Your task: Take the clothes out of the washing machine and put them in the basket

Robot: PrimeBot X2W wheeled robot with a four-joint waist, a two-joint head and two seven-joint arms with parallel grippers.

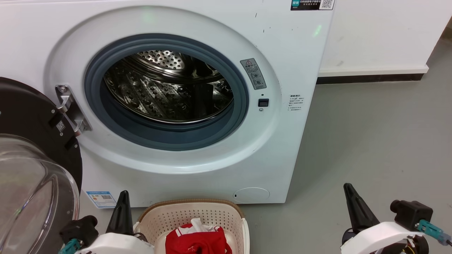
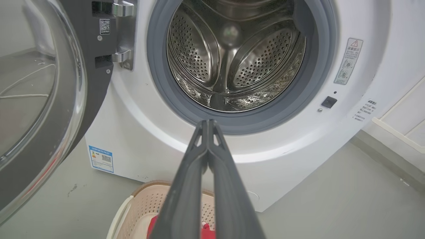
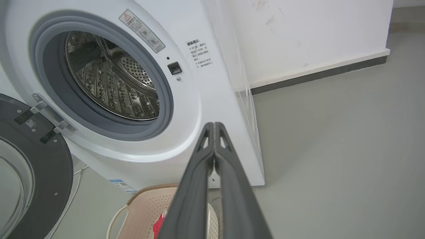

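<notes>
Head view shows you the clothes [image 1: 197, 241] lying in the basket [image 1: 197, 215], which stands on the floor [image 1: 370, 141] just before the washing machine [image 1: 289, 70], and the drum [image 1: 166, 88] looks bare of any red cloth. Both pincers are clenched on nothing: the left gripper [image 1: 123, 194] rises just beside the basket's left rim, the right gripper [image 1: 348, 187] well apart from it, over the floor. I judge the task near its end, so the dangers are small ones. First, you may stop too early, because the lowest front part of the drum is hidden behind the grey gasket [image 1: 243, 106] here — though the left wrist view looks deeper and I see no garment there. Second, the open door [image 1: 31, 169] hangs close at the left arm's side, and a wide swing could knock its glass. Whether cloth hangs over the basket's near rim I cannot tell.
</notes>
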